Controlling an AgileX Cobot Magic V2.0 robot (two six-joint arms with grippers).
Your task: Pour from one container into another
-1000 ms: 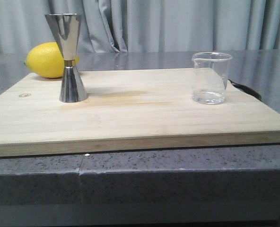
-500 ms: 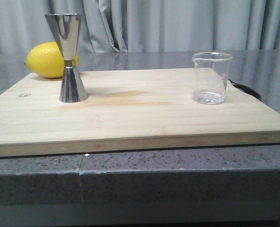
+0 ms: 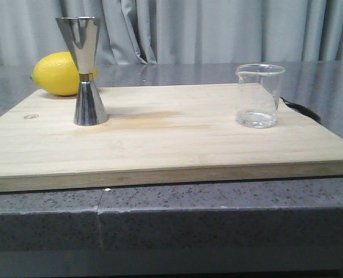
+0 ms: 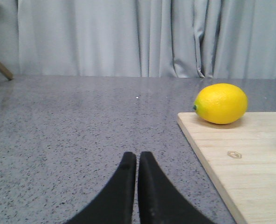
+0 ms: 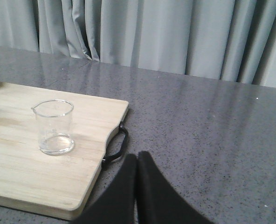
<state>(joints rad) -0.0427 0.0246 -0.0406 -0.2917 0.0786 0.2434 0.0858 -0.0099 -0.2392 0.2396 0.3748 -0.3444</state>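
Gripping the small clear glass beaker (image 3: 258, 95), upright on the wooden board's (image 3: 160, 136) right side, my right tool (image 5: 137, 161) (closed, empty, like my left tool (image 4: 137, 161)) may slip on the smooth glass and tip it; the tall steel hourglass jigger (image 3: 86, 69) stands far left.

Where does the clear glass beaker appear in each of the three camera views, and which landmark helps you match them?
Front view: the beaker stands upright on the right part of the wooden board.
Left wrist view: not in it; only the lemon and a board corner show.
Right wrist view: the beaker stands on the board near the black handle.
Shared landmark: the wooden board.
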